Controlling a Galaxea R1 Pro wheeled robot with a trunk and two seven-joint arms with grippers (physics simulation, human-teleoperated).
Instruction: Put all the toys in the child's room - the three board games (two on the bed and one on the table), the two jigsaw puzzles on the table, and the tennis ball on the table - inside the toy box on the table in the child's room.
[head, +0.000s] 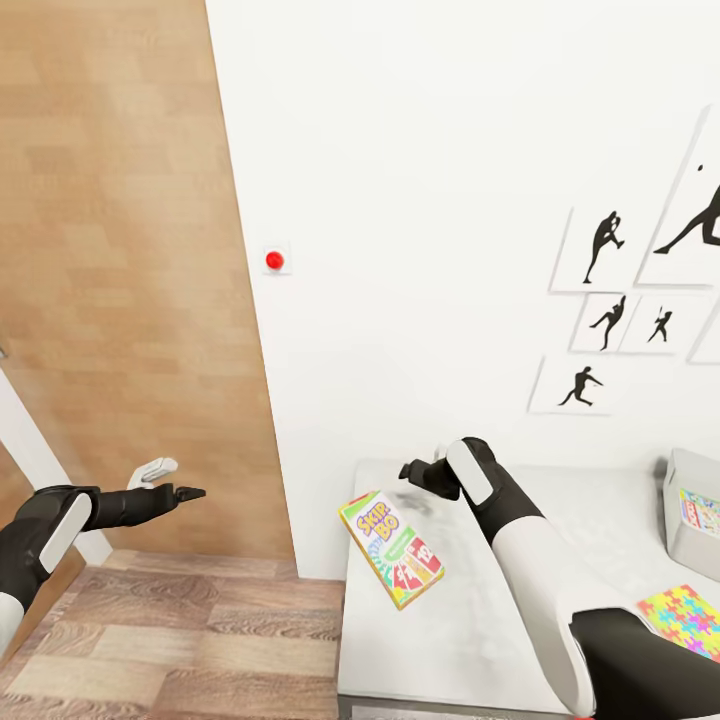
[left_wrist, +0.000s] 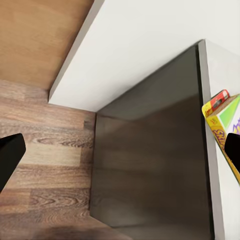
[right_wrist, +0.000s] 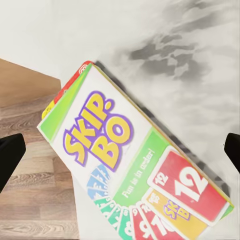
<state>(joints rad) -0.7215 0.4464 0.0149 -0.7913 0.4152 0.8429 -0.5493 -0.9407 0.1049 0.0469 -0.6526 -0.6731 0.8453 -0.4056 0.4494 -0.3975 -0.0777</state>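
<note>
Right arm (head: 520, 540) bent over Skip-Bo box (head: 391, 549) (jaws spread); left jaws likewise.

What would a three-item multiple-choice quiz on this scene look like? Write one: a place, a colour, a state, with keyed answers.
1. Where does the Skip-Bo box lie?
A. on the floor
B. at the table edge, a corner overhanging
C. inside the toy box

2. What colour is the round button on the wall?
A. red
B. green
C. blue

3. How is the right gripper?
A. shut on the box
B. open above the box
C. shut on a ball

Answers: B, its corner juts past the table edge over the floor; A, it shows red; B, both fingertips sit wide apart, the box between untouched.
</note>
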